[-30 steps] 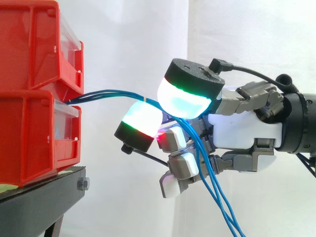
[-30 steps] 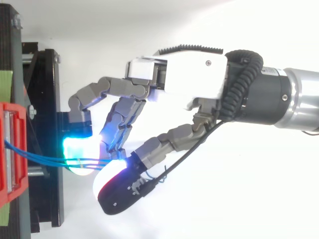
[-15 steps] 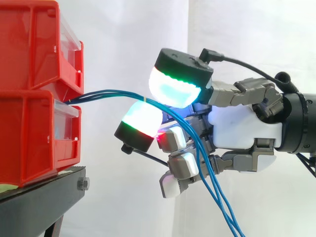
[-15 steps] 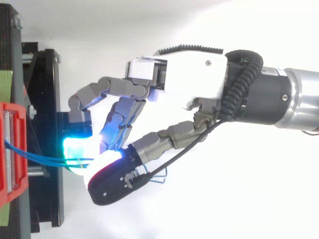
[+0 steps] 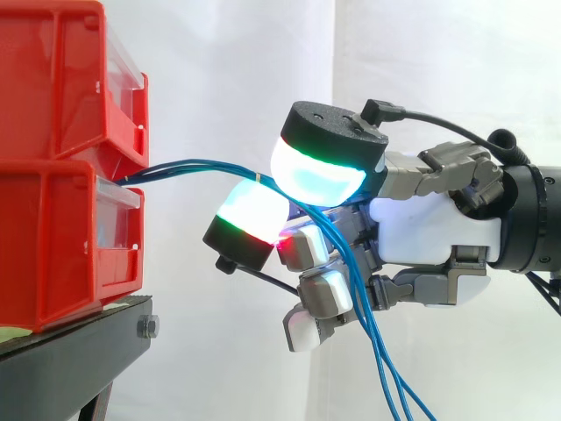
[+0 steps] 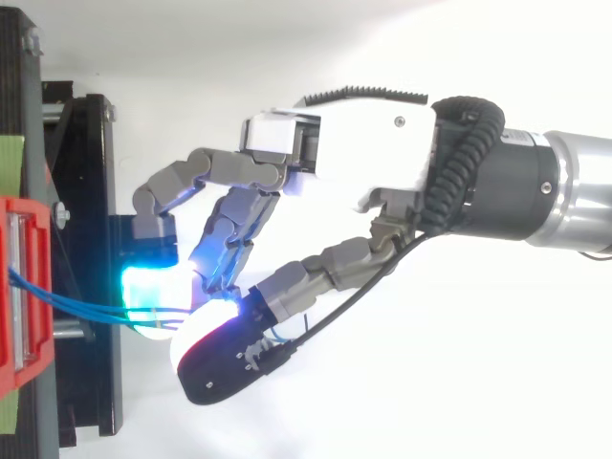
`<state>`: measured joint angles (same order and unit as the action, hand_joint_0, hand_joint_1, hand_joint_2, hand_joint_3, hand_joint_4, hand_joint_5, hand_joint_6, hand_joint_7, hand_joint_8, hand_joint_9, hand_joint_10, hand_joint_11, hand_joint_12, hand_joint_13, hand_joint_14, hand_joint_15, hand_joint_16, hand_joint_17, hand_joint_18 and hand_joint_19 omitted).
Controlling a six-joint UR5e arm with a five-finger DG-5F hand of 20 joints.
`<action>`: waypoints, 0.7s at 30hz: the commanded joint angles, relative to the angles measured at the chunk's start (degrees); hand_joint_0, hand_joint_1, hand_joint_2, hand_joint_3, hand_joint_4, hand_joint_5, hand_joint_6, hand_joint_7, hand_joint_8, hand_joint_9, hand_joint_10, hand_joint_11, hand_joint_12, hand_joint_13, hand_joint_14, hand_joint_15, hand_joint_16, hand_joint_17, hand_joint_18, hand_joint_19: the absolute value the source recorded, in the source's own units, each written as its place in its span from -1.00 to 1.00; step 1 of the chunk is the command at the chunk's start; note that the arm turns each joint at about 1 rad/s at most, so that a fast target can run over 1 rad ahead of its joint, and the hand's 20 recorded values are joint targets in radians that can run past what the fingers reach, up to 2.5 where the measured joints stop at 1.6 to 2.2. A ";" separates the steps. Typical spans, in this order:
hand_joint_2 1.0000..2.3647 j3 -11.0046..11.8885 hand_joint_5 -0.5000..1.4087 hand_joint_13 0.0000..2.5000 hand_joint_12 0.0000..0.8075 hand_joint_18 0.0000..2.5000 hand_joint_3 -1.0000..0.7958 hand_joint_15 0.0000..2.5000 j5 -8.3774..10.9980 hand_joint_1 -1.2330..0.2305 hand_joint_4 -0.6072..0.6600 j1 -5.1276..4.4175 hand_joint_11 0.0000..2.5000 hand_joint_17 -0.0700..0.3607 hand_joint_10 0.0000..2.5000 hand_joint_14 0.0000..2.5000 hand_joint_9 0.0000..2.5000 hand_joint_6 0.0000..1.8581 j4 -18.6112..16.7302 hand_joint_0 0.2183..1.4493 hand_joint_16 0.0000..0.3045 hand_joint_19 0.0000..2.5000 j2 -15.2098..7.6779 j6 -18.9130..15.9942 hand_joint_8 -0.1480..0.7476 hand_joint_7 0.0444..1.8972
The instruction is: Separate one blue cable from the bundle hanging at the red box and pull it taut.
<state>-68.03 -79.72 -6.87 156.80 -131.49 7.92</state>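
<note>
Now clamps the blue cables (image 5: 200, 163) between curled fingers (image 5: 252, 215) of the hand (image 5: 429, 232), at 3 o'clock of the red box (image 5: 61, 237) — looks mid-separation. Needs one strand isolated next, then a draw toward 3 o'clock until taut.

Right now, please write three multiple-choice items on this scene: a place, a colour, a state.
1. The thin blue cables leave the stacked red plastic bins: A above the top bin; B where the two bins meet; C under the stand.
2. The bolted stand under the bins is: A black; B white; C green.
3. The robot hand's fingers: A lie straight; B grip a bin; C pinch the cables.
B, they emerge between the bin fronts; A, its frame is plainly black; C, glowing pads close on them.
</note>
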 commanded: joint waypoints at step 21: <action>-1.00 0.00 -0.64 -0.11 0.06 -0.22 -0.44 -0.46 0.00 -0.33 0.19 -0.07 -0.36 -0.20 -0.98 -0.98 -0.11 -0.12 0.00 -0.31 -0.70 -0.53 0.00 -0.19 0.15 0.24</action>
<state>-68.05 -79.72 -6.92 156.80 -131.48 7.74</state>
